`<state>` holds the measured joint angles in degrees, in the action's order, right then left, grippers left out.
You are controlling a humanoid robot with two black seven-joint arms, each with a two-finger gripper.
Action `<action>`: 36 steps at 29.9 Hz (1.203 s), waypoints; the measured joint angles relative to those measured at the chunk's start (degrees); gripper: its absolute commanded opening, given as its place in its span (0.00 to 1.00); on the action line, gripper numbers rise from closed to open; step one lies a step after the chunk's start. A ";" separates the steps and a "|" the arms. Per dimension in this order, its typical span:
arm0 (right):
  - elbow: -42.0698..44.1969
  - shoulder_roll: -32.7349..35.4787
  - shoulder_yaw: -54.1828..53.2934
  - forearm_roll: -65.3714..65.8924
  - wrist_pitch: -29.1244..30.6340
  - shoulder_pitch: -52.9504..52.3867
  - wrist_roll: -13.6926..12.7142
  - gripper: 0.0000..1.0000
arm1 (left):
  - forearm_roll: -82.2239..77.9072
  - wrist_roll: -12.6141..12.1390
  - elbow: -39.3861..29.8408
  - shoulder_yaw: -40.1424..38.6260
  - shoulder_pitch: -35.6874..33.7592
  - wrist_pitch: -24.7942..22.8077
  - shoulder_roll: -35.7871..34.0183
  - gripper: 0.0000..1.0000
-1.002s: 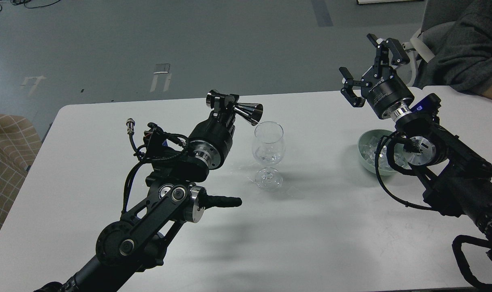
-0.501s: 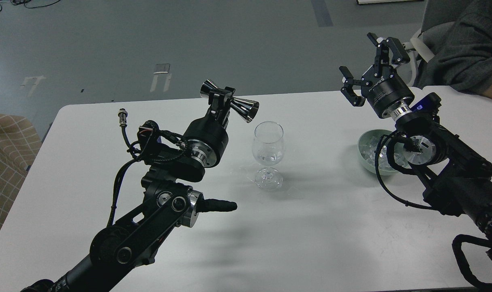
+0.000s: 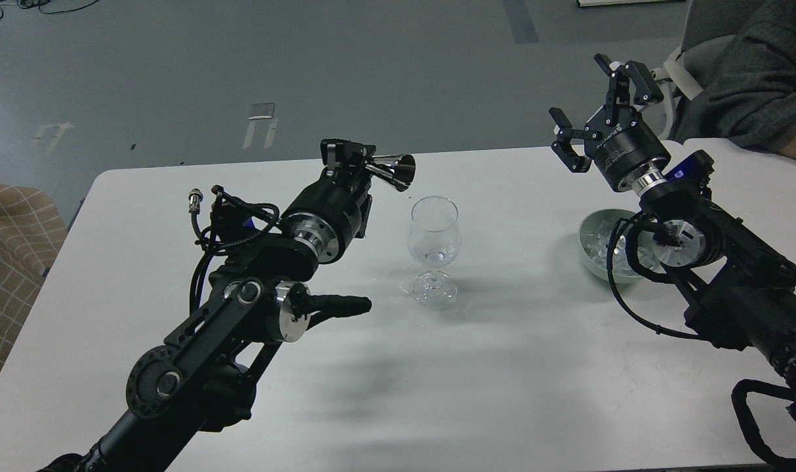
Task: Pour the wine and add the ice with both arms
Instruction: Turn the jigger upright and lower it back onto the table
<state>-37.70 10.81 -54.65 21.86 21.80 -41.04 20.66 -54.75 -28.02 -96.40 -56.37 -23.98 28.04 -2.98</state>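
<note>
The left gripper (image 3: 353,159) squeezes a shiny silver metal measuring cup (image 3: 391,172) lying sideways, its mouth pointing toward four o'clock at the clear wine glass (image 3: 435,229), while the right gripper (image 3: 595,111) hangs open.

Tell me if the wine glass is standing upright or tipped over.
Upright. The wine glass stands on its foot on the white table, rim facing up.
</note>
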 measured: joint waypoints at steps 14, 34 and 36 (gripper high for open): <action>0.00 -0.41 0.05 -0.04 0.00 0.07 0.00 1.00 | 32.49 4.14 0.54 -26.67 10.37 -1.39 0.34 0.00; 0.00 -0.87 0.17 0.02 0.00 0.18 -0.09 1.00 | 38.16 14.28 19.04 -37.20 23.59 -27.98 2.98 0.00; 0.00 -0.87 0.17 0.02 0.00 0.18 -0.09 1.00 | 38.16 14.66 20.40 -37.23 23.58 -28.02 2.98 0.00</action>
<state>-37.70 9.94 -54.48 21.89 21.80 -40.86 20.56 -16.59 -13.36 -76.00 -93.60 -0.39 0.02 0.01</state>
